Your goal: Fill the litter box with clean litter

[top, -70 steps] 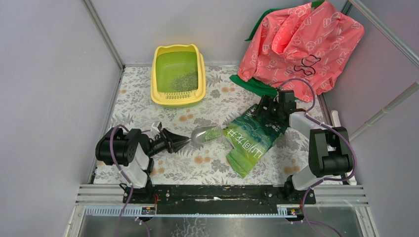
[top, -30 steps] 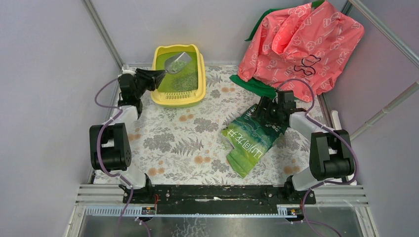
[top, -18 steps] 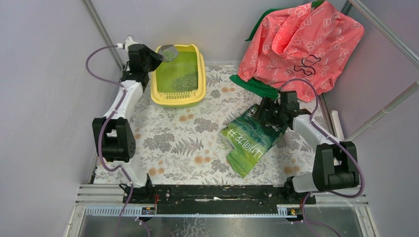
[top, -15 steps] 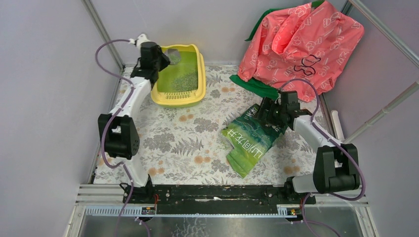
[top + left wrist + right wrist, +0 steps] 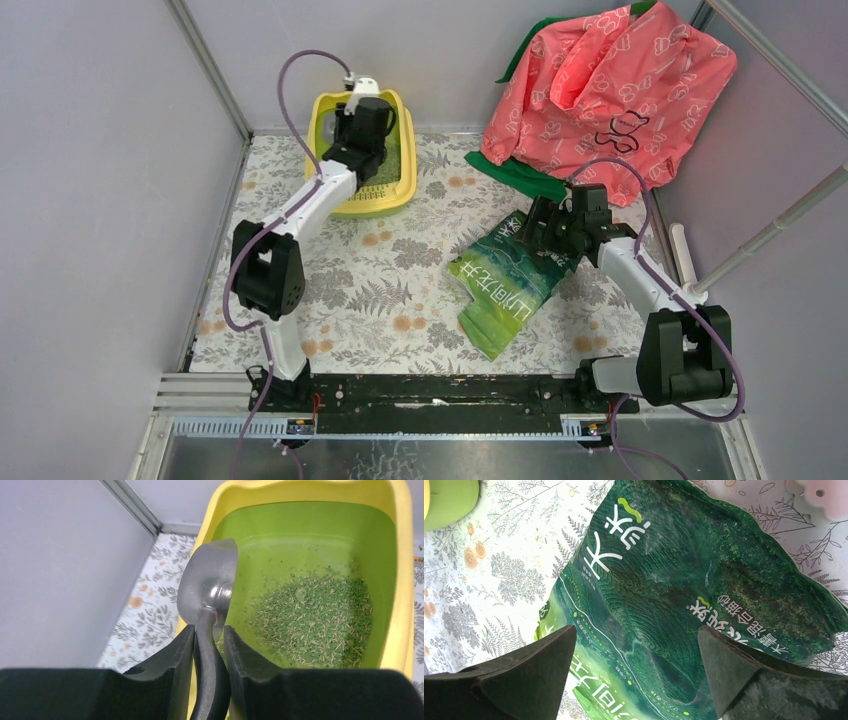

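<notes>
The yellow litter box (image 5: pixel 339 205) stands at the back left of the table; its rim also shows in the left wrist view (image 5: pixel 400 605). A grainy patch of green litter (image 5: pixel 320 622) lies on its green floor. My left gripper (image 5: pixel 209 632) is shut on the handle of a metal scoop (image 5: pixel 210 582), held over the box with its bowl turned and empty. In the top view the left gripper (image 5: pixel 368 118) hangs above the box. My right gripper (image 5: pixel 636 637) is open just above the glossy green litter bag (image 5: pixel 704 580), (image 5: pixel 510 275).
A pink printed bag (image 5: pixel 610 80) on green cloth sits at the back right. The floral mat (image 5: pixel 380 300) covers the table. Grey walls and a metal post (image 5: pixel 205 65) close in on the left of the box.
My left arm carried the loaded scoop from beside the green bag to the litter box, then turned it over the tray; the scoop is now empty. My right gripper stayed above the bag.
</notes>
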Robot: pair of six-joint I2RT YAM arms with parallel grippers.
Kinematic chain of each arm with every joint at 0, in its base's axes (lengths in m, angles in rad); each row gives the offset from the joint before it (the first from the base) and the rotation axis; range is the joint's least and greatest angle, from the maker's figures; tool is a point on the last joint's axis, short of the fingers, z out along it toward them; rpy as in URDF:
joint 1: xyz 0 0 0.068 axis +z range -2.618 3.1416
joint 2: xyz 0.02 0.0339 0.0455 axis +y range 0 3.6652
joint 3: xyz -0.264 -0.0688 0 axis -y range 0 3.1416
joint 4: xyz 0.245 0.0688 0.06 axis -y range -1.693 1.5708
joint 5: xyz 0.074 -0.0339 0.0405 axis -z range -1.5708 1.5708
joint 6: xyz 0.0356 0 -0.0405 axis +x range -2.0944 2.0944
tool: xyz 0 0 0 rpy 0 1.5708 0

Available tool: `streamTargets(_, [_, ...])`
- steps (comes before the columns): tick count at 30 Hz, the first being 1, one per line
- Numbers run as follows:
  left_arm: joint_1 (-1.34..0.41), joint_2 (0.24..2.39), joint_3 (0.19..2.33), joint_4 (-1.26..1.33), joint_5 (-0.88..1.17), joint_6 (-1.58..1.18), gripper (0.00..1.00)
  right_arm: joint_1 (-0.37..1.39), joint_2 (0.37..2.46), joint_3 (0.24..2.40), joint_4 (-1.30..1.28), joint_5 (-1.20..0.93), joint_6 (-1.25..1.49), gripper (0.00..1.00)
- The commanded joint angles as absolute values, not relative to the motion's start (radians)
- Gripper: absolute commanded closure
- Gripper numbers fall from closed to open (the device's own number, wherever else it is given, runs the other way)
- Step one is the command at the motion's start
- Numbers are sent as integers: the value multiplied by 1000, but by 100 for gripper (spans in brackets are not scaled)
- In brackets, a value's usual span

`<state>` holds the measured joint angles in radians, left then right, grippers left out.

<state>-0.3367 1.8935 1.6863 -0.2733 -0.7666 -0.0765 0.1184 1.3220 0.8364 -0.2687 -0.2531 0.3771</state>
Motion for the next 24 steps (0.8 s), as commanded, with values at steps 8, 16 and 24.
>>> streamTargets(8, [-439,1567,1405,84,-877,40,100,126,1274,851,-305,-259,355,0])
streamTargets(16, [-101,1225,1120,-78,-590,-615,100,127,1268,842,-296,-273,358,0])
streamTargets(24, [-52,990,691,7,-507,-1009,100,126,1279,825,-280,-281,357,0])
